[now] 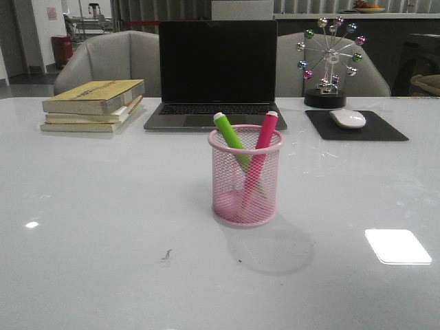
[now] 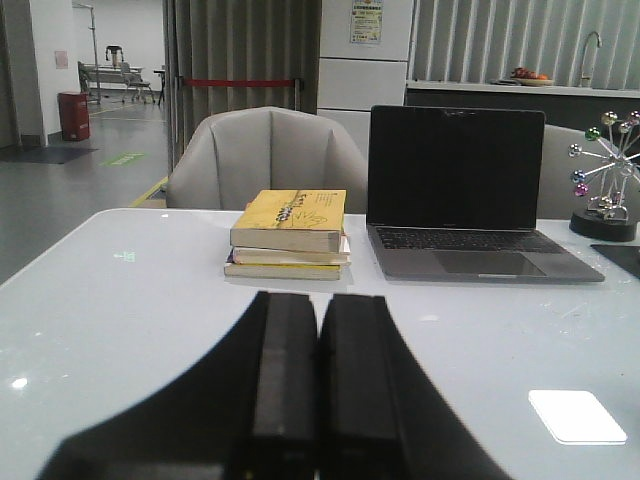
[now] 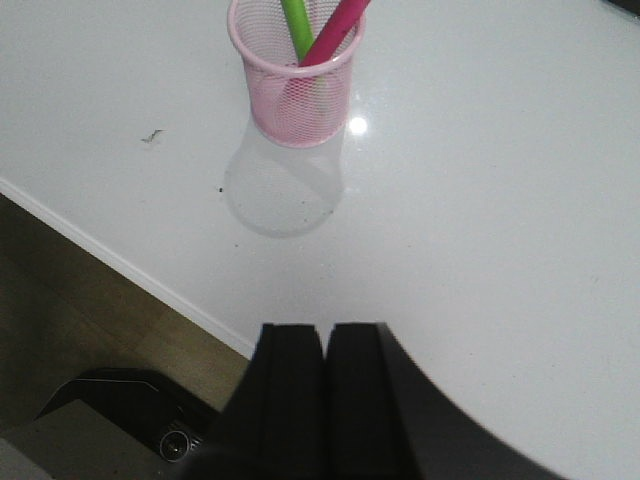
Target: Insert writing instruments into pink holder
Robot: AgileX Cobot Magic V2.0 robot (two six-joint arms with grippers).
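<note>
Pink holder (image 1: 245, 176): count 1; wire-mesh cup, upright on the white table (image 1: 103, 227); serves as the landmark below.
Green marker (image 1: 229, 133): count 1; inside the pink holder, leaning toward the books' side, whitish end up and above the rim.
Pink marker (image 1: 264, 135): count 1; inside the pink holder, leaning toward the mouse's side, whitish end up and above the rim; the two shafts cross low inside the mesh.
Markers outside the holder: none visible in any view.
Left claw (image 2: 318, 380): clenched, the two black fingers pressed together, grasping nothing; above bare table, facing the books and laptop; the pink holder is outside its camera view.
Right claw (image 3: 322, 385): clenched, fingers together, empty; raised above the table near its front edge, well apart from the pink holder (image 3: 294, 75).
Books (image 1: 94, 104): one stack, three volumes as far as visible; behind the holder, toward the left.
Laptop (image 1: 217, 72): count 1; open, screen dark, directly behind the holder.
Mouse (image 1: 348, 118): count 1; on one black pad (image 1: 357, 126), behind the holder, toward the right.
Ball-wheel ornament (image 1: 328, 58): count 1; behind the pad.
</note>
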